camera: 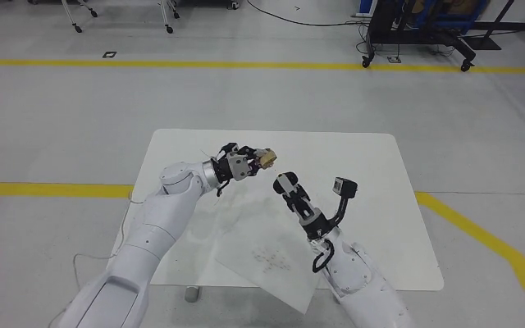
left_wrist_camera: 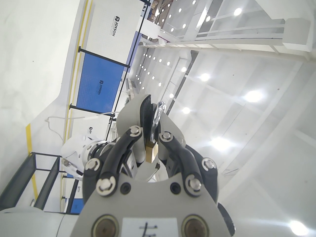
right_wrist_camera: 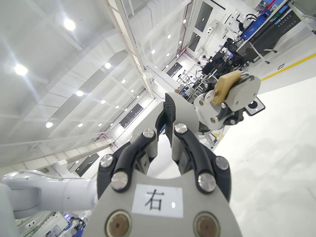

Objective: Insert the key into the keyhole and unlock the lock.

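Note:
My left gripper (camera: 250,161) is held above the white table (camera: 369,164), shut on a brass padlock (camera: 265,157). In the left wrist view the lock's brass body (left_wrist_camera: 150,152) lies between the fingers toward the palm, with a silver metal part (left_wrist_camera: 158,114) pinched at the fingertips of the left gripper (left_wrist_camera: 154,114). My right gripper (camera: 285,181) is just right of and below the lock, a short gap away, pointing at it. In its own view the right gripper (right_wrist_camera: 166,114) is shut, pads pressed together, with the padlock (right_wrist_camera: 226,86) beyond. I cannot make out a key.
A pale sheet (camera: 271,254) lies on the table's near half under the right arm. A yellow line (camera: 66,189) crosses the floor to the left. Racks and carts (camera: 418,29) stand far behind the table.

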`<action>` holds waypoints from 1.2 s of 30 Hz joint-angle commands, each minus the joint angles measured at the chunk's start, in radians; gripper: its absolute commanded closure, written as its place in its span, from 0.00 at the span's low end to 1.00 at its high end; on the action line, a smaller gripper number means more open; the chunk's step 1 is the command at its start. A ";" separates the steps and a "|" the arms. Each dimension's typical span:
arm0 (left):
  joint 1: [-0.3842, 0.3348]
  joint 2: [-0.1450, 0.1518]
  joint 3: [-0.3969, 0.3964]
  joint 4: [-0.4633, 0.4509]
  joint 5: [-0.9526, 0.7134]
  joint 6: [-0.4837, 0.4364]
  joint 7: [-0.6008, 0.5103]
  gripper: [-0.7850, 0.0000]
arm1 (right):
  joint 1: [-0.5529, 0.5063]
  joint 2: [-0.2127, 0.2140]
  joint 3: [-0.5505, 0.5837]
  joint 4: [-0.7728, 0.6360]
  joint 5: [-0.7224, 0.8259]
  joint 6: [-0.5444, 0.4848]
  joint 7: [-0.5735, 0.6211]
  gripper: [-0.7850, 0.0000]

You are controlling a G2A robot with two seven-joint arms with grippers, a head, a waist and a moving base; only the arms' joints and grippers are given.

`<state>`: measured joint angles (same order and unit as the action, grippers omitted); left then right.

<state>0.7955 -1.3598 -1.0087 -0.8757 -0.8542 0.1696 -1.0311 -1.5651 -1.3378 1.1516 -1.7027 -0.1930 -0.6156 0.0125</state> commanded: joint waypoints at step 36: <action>0.097 0.017 -0.051 -0.169 0.074 -0.193 -0.070 1.00 | 0.126 0.011 0.013 0.109 0.759 0.233 0.565 0.56</action>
<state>0.8931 -1.3427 -1.0608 -1.0439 -0.7818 -0.0232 -1.0960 -1.4397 -1.3273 1.1635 -1.5940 0.5633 -0.3838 0.5754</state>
